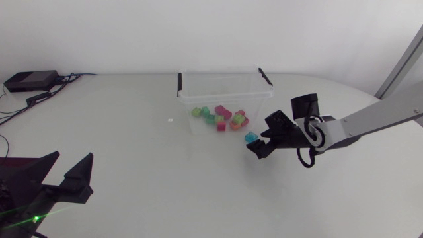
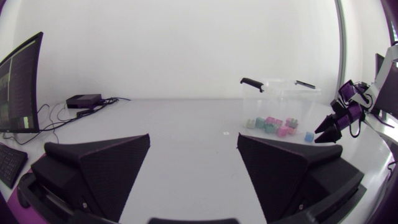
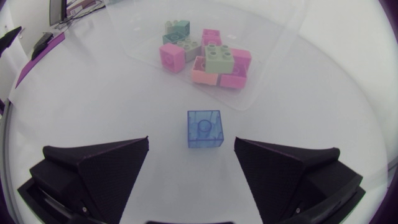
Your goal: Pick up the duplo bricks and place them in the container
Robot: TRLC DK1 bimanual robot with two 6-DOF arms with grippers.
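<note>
At the tabletop's near left corner my left pincer [image 1: 73, 158] hangs released, fingers spread wide with nothing between them. Further in, toward the right edge, my right pincer [image 3: 191, 143] is also released. A blue duplo brick [image 3: 204, 129] sits on the tabletop just ahead of the gap between its fingers, touching neither. Beyond that, nearer the far edge, the clear container [image 1: 221, 74] holds a heap of pink and green bricks [image 1: 221, 118].
</note>
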